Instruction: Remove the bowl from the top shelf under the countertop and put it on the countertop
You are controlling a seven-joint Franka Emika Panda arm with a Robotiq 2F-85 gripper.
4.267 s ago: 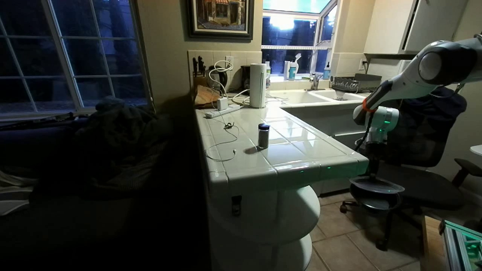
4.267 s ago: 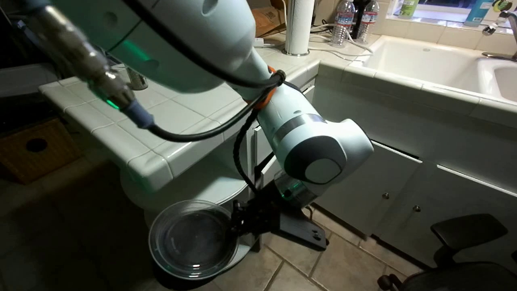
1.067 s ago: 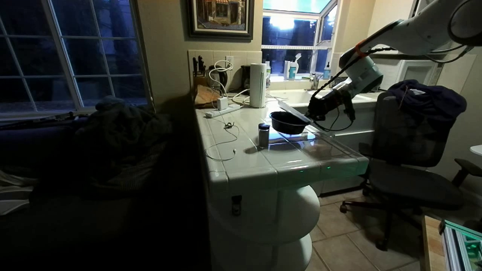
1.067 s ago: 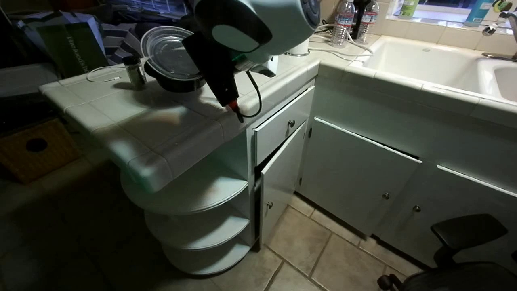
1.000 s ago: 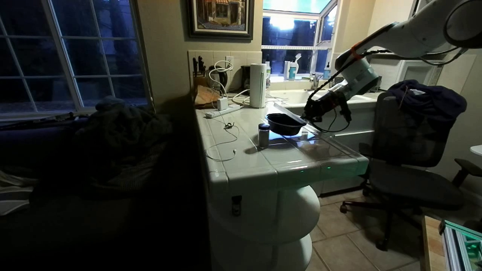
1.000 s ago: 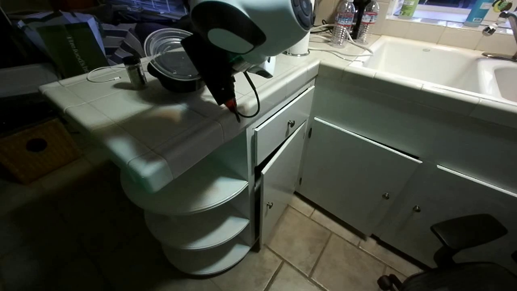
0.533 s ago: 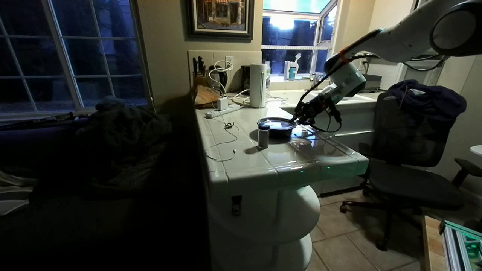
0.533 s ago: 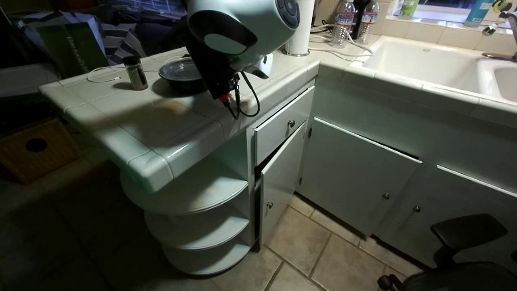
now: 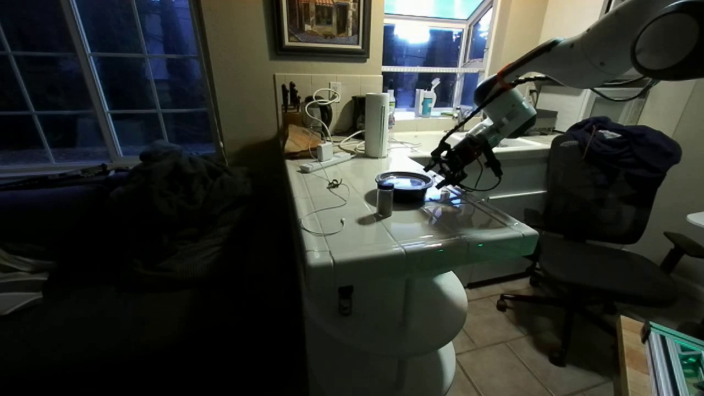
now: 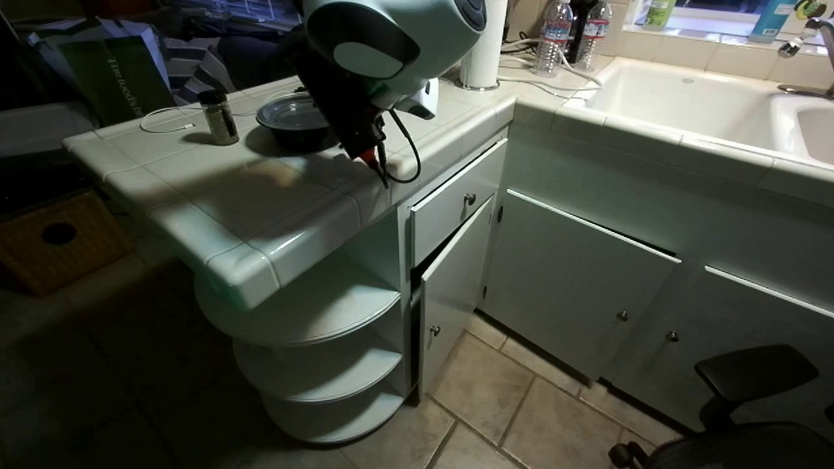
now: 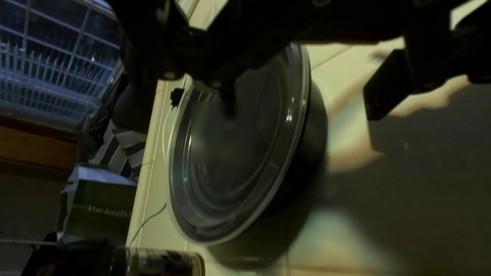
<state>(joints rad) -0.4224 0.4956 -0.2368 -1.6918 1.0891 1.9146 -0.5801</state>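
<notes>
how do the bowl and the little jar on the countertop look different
The bowl is wide and low; the jar is narrow and tall. The bowl has a see-through lid; the jar has a dark cap. Both stand upright on the countertop.

Bowl (image 9: 410, 194) is occupying the table (image 9: 363, 243), jar (image 9: 384, 202) standing just beside it, blocking that flank. Tool (image 9: 437, 176) is filling the opposite flank, jaws spread. Free room is running from bowl and jar to the table end above the top shelf (image 10: 339, 305). Paper-towel roll (image 9: 376, 125) and power strip (image 9: 333, 160) are crowding the opposite end; cord (image 9: 322, 235) is looping beyond the jar. Cabinet door (image 10: 455, 299) is standing ajar beside that open shelf.
</notes>
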